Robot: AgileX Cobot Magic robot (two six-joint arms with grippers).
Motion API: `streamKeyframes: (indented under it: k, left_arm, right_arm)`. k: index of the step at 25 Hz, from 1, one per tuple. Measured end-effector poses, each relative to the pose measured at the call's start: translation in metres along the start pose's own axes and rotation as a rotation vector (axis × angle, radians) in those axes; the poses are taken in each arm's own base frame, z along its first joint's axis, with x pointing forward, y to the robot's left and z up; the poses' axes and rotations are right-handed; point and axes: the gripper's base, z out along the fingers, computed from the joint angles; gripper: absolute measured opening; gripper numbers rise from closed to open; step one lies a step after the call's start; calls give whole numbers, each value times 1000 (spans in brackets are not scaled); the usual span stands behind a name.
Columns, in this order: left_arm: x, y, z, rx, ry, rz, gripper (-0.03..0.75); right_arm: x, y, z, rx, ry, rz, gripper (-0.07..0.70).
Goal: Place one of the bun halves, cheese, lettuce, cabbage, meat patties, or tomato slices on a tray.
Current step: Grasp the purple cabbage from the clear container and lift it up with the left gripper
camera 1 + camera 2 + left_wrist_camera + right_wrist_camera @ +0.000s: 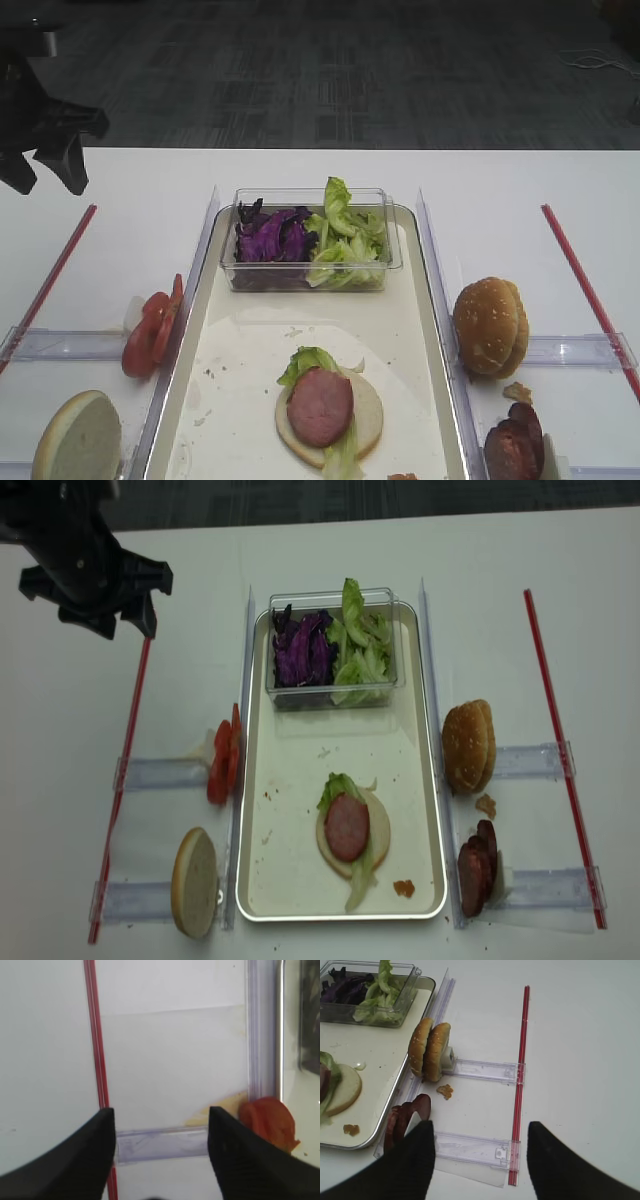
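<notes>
Several tomato slices [269, 1121] stacked on edge, right of the left tool [160, 1152] and nearer the viewer than it, leaning against the tray [258, 865] rim. Likely soft, wet and slippery, light, easily torn; best pinched gently across the flat faces of the outermost slice, near the top edge, with little squeeze. Left tool spread wide, nothing between the fingers [85, 1155], held above the desk [520, 185] beyond the clear divider strip, red straw [98, 1075] running past the left finger. Pointed steeply downward, judging by the wrist view. Would need shifting right and toward the viewer to straddle the stack. Right tool [480, 1157] likewise spread apart and empty, meat patties [407, 1115] just ahead-left of it.
</notes>
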Motion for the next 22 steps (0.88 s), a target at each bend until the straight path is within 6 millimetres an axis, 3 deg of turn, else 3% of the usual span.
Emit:
streamKeyframes:
  k: [8,22]
  left_arm:
    - [-29,0,14,-1,9,23,391]
    - [-54,1,50,-1,59,31,391]
  right_arm:
    - [0,0,0,0,0,0,433]
    - [0,0,0,0,0,0,433]
